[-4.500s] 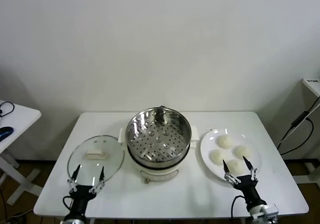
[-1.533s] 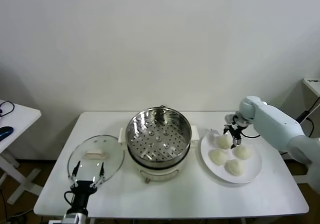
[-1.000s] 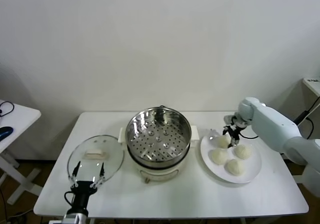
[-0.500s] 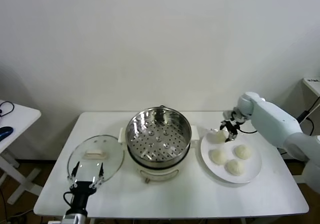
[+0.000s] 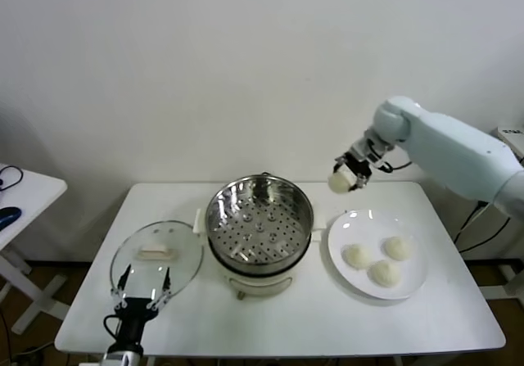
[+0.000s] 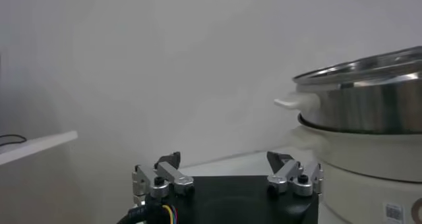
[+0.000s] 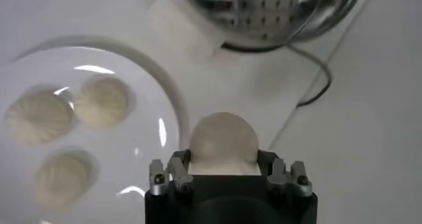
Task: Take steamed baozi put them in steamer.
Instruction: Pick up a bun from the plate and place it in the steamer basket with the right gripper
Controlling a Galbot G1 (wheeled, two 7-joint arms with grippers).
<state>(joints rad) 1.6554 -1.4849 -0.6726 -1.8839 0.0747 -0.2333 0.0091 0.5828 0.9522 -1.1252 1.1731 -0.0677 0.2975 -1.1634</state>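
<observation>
R gripper [image 5: 347,177] w/ baozi [image 5: 339,183], in air beside steamer [image 5: 259,219]

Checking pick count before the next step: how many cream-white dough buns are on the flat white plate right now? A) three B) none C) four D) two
A: three cream-white dough buns lie on the flat white plate; the fourth bun is held in the right gripper, in the air beside the shiny stainless-steel steamer.

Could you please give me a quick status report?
Right gripper holds one baozi aloft, beside steamer. Left gripper open, parked. Path clear.
</observation>
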